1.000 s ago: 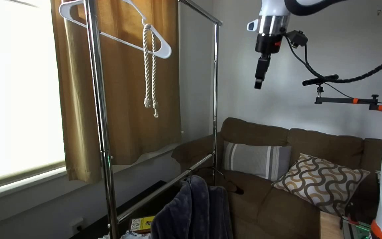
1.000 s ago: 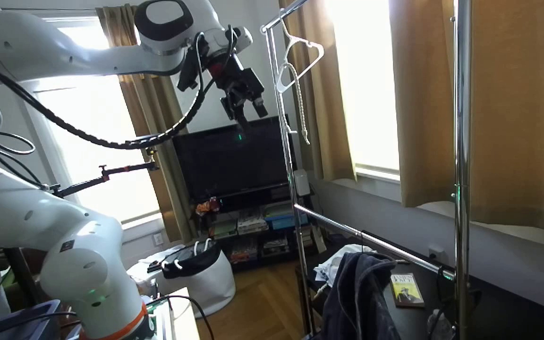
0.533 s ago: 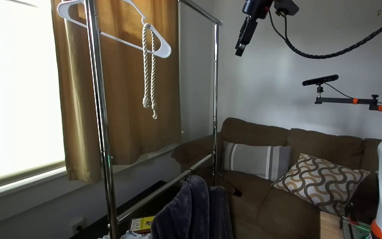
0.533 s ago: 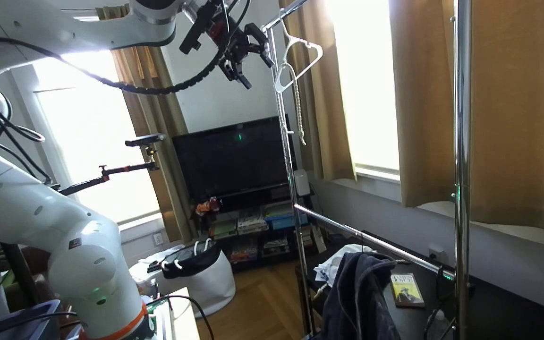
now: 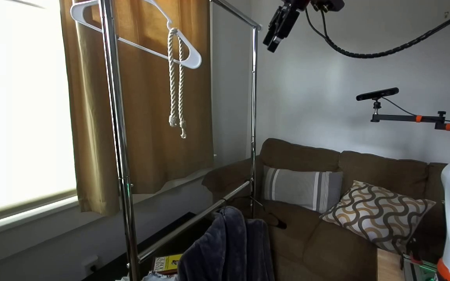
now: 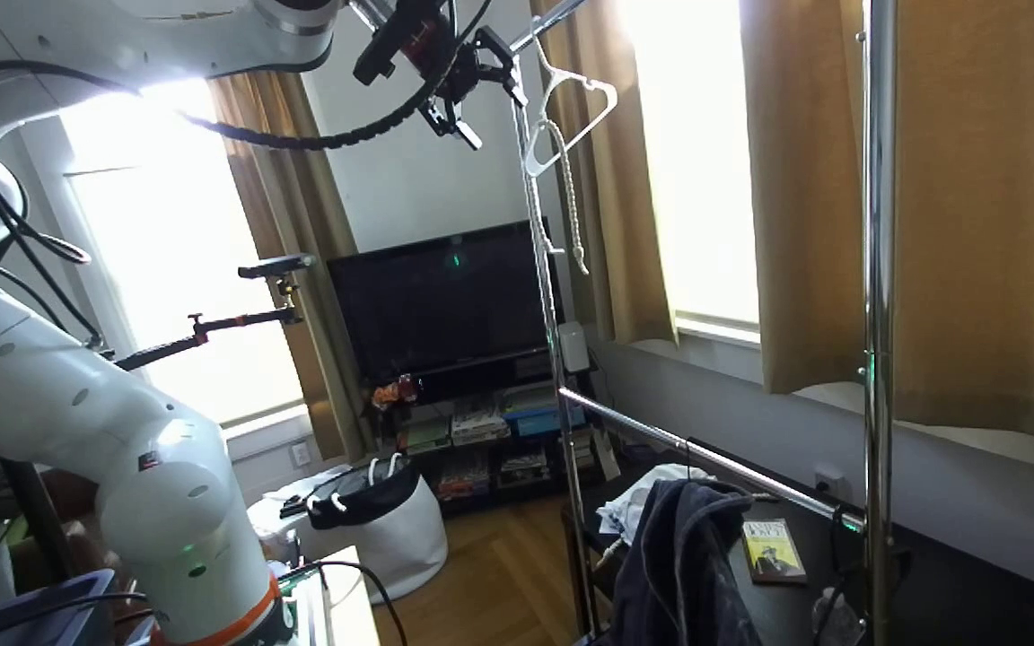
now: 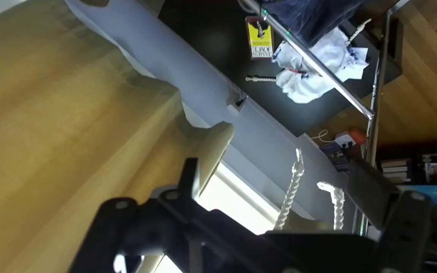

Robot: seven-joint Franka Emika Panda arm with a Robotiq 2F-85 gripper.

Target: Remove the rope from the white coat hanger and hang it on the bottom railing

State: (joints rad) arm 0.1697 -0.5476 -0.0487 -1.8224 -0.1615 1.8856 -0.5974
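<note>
Claw [image 6: 494, 115] is up high near the metal rack [image 6: 878, 269] at the end of a white arm [image 6: 77, 413], two fingers spread well apart, tips angled down and toward the rack in both exterior views. Rope [image 5: 172, 78] is draped over the white coat hanger [image 5: 143, 48], right by the notch on one shoulder, both tails dangling past the hanger's lower bar, one end sitting a bit lower than the other. That hanger is hooked on the rack's top railing [image 6: 553, 21], with a tan curtain [image 5: 150, 117] behind it. Claw and rope are apart in both exterior views, and in the wrist view the two rope ends show up in the gap between the fingers, farther out, though how much farther is tough to tell. Down low, the bottom railing [image 6: 723, 461] has a dark fuzzy cloth [image 6: 679, 556] hanging off it, kinda bunched up. Under that is a black counter [image 7: 218, 41] with a yellow book [image 7: 261, 40] and a crumpled white cloth [image 7: 332, 53] on it, plus a couple of cord ends [image 7: 262, 79] poking out from the cloth. Background stuff: a brown couch [image 5: 299, 234] holding a striped pillow [image 5: 303, 187] and a wavy-patterned pillow [image 5: 381, 214], a big TV [image 6: 445, 301] past the rack's far post, and a white basket [image 6: 400, 543] with a black top on the wood floor [image 6: 499, 574].
</note>
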